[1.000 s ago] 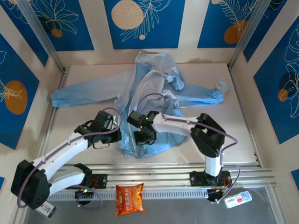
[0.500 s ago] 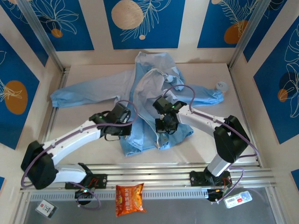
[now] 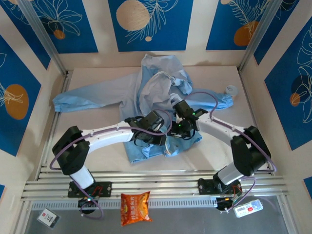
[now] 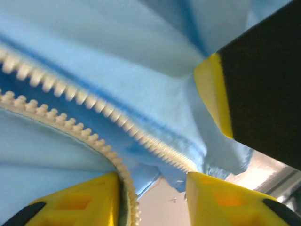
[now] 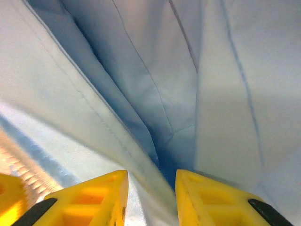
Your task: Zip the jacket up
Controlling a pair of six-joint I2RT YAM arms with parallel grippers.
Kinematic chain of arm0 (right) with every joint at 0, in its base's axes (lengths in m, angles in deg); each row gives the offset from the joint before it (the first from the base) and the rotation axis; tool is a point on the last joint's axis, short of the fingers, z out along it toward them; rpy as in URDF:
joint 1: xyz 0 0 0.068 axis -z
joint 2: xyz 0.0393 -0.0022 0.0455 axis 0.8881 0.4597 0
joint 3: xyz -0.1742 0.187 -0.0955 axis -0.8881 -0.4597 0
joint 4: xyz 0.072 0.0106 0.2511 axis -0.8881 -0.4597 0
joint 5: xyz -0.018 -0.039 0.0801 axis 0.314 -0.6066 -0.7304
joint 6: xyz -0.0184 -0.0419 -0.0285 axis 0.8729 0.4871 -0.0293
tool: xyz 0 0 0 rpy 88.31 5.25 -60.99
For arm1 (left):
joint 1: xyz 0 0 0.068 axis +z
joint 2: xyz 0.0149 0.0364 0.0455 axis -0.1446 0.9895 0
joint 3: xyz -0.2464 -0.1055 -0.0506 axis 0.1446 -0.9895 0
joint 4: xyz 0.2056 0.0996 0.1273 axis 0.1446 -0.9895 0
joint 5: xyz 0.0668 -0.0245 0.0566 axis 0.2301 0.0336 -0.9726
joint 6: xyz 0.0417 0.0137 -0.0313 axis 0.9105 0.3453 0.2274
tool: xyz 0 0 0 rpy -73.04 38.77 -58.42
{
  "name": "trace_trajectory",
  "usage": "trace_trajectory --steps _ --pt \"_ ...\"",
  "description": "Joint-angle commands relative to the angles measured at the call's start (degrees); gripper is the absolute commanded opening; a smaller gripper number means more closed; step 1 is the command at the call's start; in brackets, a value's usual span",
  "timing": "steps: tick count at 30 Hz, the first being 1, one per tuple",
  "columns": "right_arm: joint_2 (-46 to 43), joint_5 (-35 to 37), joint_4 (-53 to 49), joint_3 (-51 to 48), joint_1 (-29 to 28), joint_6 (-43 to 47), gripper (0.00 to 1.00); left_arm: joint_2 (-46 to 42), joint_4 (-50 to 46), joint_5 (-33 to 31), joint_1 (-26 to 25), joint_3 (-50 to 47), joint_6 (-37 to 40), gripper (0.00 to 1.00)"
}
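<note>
The jacket (image 3: 151, 92) is lying spread across the middle of the pale tabletop (image 3: 97, 141), hood toward the far wall, one sleeve (image 3: 87, 97) stretching out to the left and the other reaching right, its lower hem bunching near the two arms. Its whitish zipper teeth (image 4: 94, 101) are running in two separate rows that are not meshing in the left wrist view. The left claw (image 4: 153, 188) is sitting low over that zipper with its yellow fingers (image 4: 89, 197) standing partly apart, one tooth row passing along the inner edge of one finger, nothing pinched. The right claw (image 5: 151, 176) is hovering close over folded blue fabric, its jaws likewise parted a little and gripping nothing. A small grey round thing (image 3: 230, 89) is lying beside the right cuff. Aluminium rails (image 3: 161, 183) are bordering the near edge, with an orange snack packet (image 3: 135, 207) lying in front of them. Blue wall panels (image 3: 146, 19) with leaf drawings are enclosing the space.
</note>
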Motion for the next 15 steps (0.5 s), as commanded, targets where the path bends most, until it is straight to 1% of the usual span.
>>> trace_trajectory --steps 1,4,6,9,11,15 --pt "-4.35 0.65 -2.48 -0.36 0.85 -0.17 0.33 -4.47 1.54 3.86 1.72 0.7 1.11 0.44" --pt "-6.22 -0.4 -3.3 0.16 0.94 -0.93 0.33 -9.47 2.16 4.56 4.2 -2.67 0.6 0.48" --pt "-6.45 -2.49 -3.66 0.77 0.54 -1.61 0.33 -13.07 3.82 5.71 6.25 -6.15 -0.47 0.51" --pt "-5.76 -5.42 -3.47 1.56 -0.84 -2.65 0.33 -17.4 5.83 7.14 9.2 -10.92 -1.81 0.52" --pt "-4.55 -7.79 -2.58 2.02 -2.14 -3.7 0.33 -19.41 5.83 6.87 10.8 -13.81 -2.33 0.47" --pt "-1.52 -10.73 -0.48 3.26 -5.81 -6.77 0.33 -20.51 8.2 8.67 12.77 -19.73 -4.01 0.32"
